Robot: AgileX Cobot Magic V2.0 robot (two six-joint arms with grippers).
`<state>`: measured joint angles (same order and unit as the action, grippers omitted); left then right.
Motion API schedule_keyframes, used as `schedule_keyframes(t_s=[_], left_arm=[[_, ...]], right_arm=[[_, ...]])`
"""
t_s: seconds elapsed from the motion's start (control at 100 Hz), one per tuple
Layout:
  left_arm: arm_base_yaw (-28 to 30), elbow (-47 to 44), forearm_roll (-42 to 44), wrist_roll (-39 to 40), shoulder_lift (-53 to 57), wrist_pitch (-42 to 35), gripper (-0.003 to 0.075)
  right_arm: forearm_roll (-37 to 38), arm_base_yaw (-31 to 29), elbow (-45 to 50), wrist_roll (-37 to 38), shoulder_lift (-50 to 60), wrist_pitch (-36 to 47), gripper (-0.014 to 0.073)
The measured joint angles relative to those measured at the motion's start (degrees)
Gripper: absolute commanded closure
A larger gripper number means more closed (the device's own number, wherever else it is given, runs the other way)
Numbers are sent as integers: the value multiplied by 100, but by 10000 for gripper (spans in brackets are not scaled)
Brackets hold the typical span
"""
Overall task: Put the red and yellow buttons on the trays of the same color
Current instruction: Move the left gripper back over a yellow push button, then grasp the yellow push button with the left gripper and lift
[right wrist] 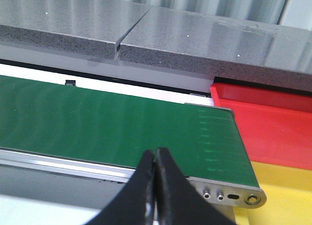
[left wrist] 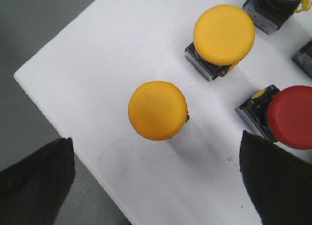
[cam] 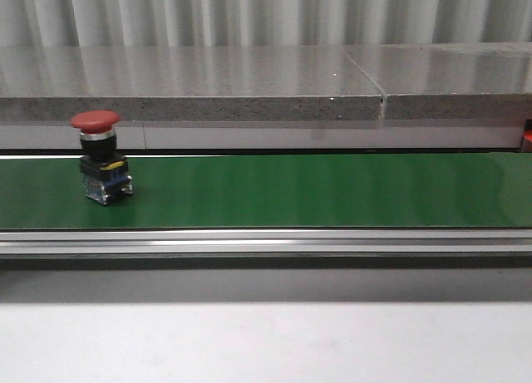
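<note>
A: Where's the piece to sort?

B: A red mushroom-head push button (cam: 100, 154) stands upright on the green conveyor belt (cam: 316, 190), at its left end, far from the shallow red plastic tray (right wrist: 273, 125) and yellow plastic tray (right wrist: 282, 198) past the belt's right end

A: The arms?

B: The right gripper (right wrist: 156, 159) waits clenched and empty over the belt's end roller. The left gripper (left wrist: 156, 152) is spread wide above a round yellow button (left wrist: 158, 109) on the white table (left wrist: 102, 54), just beside that table's corner

A: Advice?

B: Probably let red reach the roller, open early, grip the body below its cap. The belt rail is close; the trays offer room
</note>
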<state>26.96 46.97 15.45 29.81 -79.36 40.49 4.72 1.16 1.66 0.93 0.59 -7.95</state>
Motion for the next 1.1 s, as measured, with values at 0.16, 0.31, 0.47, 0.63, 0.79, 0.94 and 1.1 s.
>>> schedule_keyframes(t_s=[0.16, 0.31, 0.47, 0.63, 0.79, 0.94, 1.1], left_arm=[[0, 0, 0, 0, -270, -210, 83], [0, 0, 0, 0, -539, -417, 83], [0, 0, 0, 0, -797, -621, 83], [0, 0, 0, 0, -1031, -766, 83], [0, 0, 0, 22, -1155, -857, 83], [0, 0, 20, 34, -1164, -930, 111], [0, 0, 33, 45, -1164, -962, 241]], right_arm=[[0, 0, 0, 0, 0, 0, 662], [0, 0, 0, 0, 0, 0, 662], [0, 0, 0, 0, 0, 0, 662], [0, 0, 0, 0, 0, 0, 662], [0, 0, 0, 0, 0, 0, 662], [0, 0, 0, 0, 0, 0, 662], [0, 0, 0, 0, 0, 0, 662]])
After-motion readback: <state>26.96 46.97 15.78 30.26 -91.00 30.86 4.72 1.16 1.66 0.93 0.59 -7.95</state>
